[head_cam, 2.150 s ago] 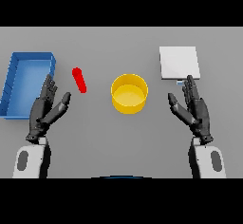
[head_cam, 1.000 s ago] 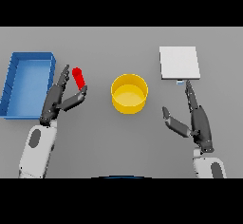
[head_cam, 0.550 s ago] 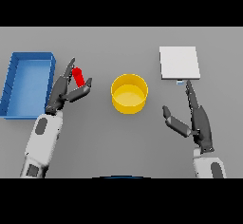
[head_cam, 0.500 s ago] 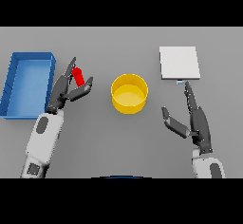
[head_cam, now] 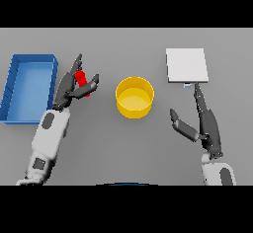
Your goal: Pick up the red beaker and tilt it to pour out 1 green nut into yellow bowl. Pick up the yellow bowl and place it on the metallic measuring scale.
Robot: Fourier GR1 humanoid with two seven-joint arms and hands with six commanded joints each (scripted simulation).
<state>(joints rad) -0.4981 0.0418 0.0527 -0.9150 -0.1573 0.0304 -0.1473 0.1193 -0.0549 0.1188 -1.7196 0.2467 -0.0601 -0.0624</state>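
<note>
Bowl (head_cam: 134,97) at centre, beaker (head_cam: 82,81) to its left, tray (head_cam: 28,90) far left, scale (head_cam: 186,65) behind right.

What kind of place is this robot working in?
Probably a lab-style workbench. On the grey table sit a red beaker in the left hand, a yellow bowl, a metallic measuring scale and a blue tray.

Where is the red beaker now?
In the head view, the red beaker is on the left, between the left hand's fingers, between blue tray and yellow bowl.

Red beaker (head_cam: 82,80), yellow bowl (head_cam: 134,97), blue tray (head_cam: 27,87)
</note>
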